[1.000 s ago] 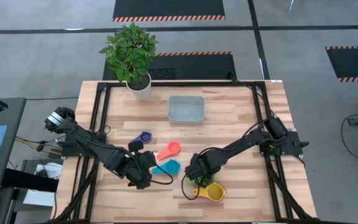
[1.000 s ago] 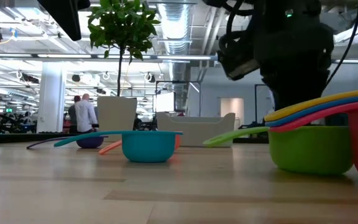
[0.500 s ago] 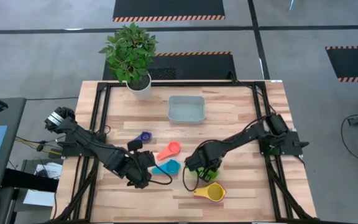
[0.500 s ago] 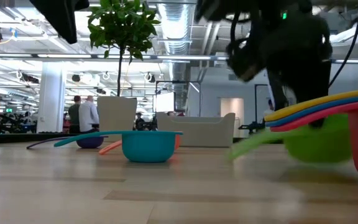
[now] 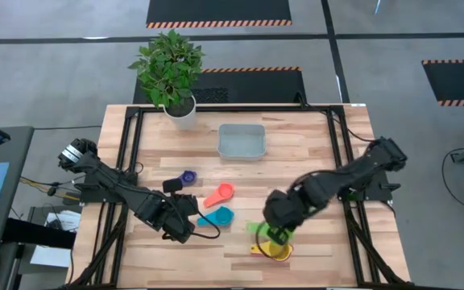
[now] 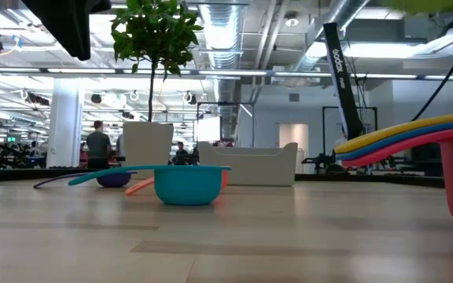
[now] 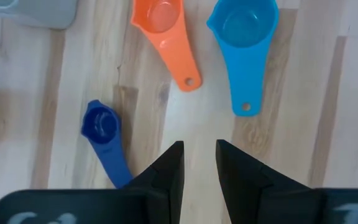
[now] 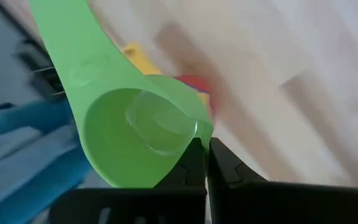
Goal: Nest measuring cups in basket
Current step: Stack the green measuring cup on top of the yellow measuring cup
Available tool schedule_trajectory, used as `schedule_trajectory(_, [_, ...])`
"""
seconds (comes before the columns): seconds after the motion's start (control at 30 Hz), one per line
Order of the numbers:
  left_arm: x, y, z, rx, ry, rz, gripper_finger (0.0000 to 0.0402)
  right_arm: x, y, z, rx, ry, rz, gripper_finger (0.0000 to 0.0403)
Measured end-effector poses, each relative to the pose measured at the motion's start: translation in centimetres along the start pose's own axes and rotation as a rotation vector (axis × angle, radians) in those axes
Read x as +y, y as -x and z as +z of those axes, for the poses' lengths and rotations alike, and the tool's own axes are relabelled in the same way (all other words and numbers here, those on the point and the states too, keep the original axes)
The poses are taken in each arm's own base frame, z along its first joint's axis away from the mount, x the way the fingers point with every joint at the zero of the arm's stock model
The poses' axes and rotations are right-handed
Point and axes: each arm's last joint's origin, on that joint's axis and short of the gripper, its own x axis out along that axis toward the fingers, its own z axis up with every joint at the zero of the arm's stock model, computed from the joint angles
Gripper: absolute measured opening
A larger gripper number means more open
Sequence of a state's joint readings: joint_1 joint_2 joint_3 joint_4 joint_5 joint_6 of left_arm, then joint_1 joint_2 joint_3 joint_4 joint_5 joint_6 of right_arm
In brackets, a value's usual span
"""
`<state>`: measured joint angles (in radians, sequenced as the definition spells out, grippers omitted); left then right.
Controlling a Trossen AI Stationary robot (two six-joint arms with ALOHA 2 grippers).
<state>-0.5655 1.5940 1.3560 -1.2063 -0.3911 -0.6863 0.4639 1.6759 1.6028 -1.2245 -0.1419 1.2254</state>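
My right gripper [image 5: 275,229] is shut on the green measuring cup [image 8: 135,124] and holds it in the air above a nested stack of cups, yellow on top [image 5: 279,250]. In the low view the stack's yellow, blue and red handles [image 6: 415,137] show at the right. The light blue cup [image 5: 218,217], the orange cup [image 5: 221,193] and the dark blue cup [image 5: 188,176] lie on the table with their bowls up. My left gripper [image 7: 199,157] hangs open above the wood just left of the light blue and orange cups. The basket [image 5: 242,141] stands farther back. My right gripper pinches the green cup's bowl wall at the rim [image 8: 196,133], on the side across from the handle [image 8: 61,43]. The fingers [image 8: 224,167] slant down from above. The cup is lifted clear, mouth up, with its handle sticking out away from the fingers.
A white pot with a green plant [image 5: 179,112] stands at the table's far left edge. Black frame rails [image 5: 127,161] run along the left and right sides. Bare wood lies between the cups and the basket.
My right gripper has risen and drifted toward the table's near right, carrying the green cup. The cup stood on the table beside the stack and now hangs clear above it, almost out of the low view. My left gripper has kept its place.
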Motion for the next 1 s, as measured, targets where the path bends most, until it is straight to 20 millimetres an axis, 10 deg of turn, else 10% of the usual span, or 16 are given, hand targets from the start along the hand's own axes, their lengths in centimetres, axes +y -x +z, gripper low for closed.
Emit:
schedule_trajectory(0.6, [0.0,0.0,0.0,-0.009,-0.02,0.011,0.0082,3.4,-7.5,-2.9,0.006,-0.032,-0.111,0.0005])
schedule_trajectory(1.0, [0.0,0.0,0.0,-0.009,-0.041,0.012,0.0082,2.6,-8.3,-3.0,0.045,-0.033,-0.225,0.0005])
